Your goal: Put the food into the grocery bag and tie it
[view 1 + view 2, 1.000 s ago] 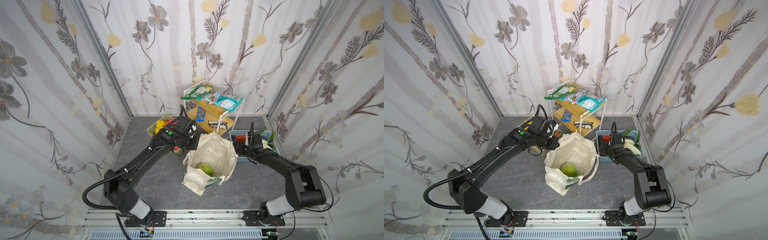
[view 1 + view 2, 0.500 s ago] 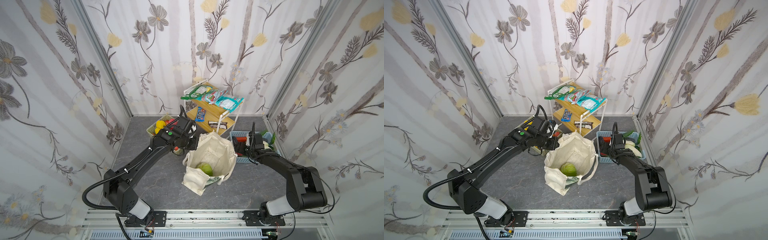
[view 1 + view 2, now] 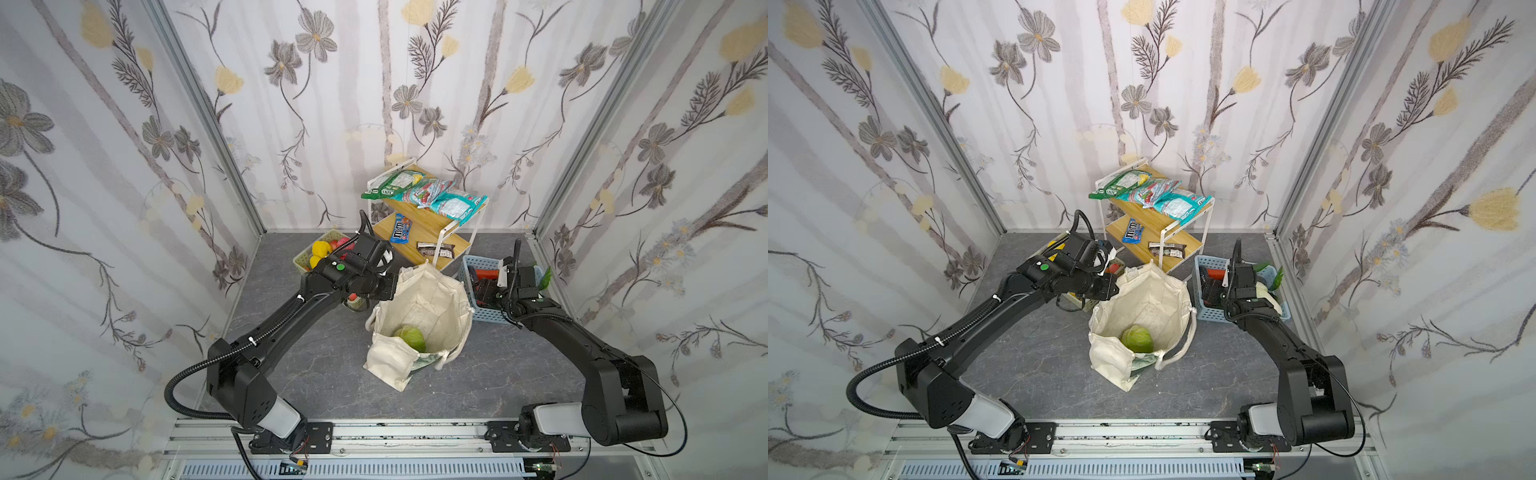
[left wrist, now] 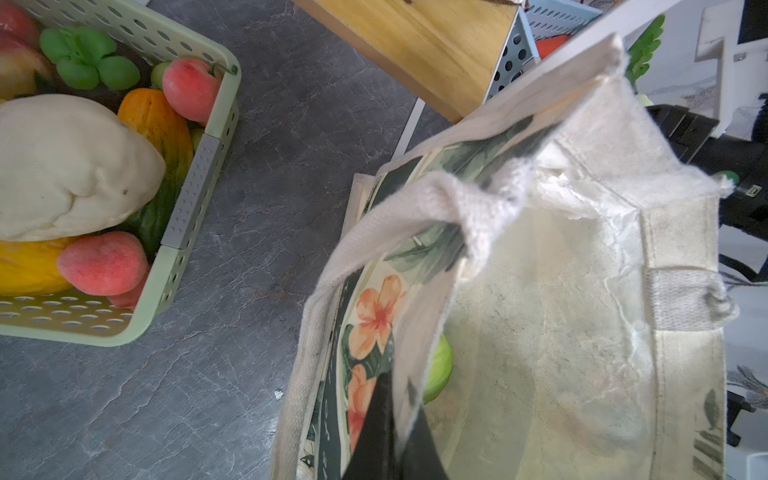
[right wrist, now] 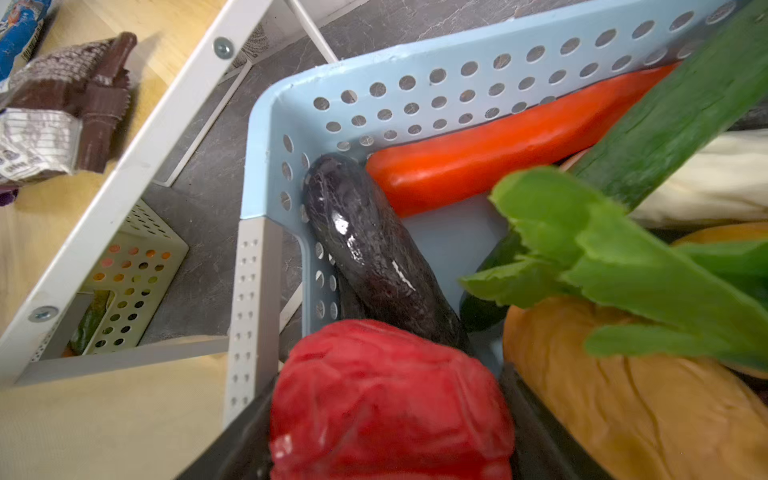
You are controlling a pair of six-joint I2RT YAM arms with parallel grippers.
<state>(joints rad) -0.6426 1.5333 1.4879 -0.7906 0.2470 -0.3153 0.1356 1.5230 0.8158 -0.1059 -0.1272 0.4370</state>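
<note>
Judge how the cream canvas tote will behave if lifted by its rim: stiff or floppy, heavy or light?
Probably floppy: the near wall of the grocery bag slumps and folds over, though the left gripper pinches the rim. Likely light, since only a green cabbage shows inside. Released, the mouth may well sag shut.

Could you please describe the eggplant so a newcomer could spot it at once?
Find the light blue basket beside the white-framed shelf rack. In its corner nearest the rack, the eggplant lies against the perforated wall, between a long red chili and a lumpy red vegetable. It alone is glossy purple-black.
</note>
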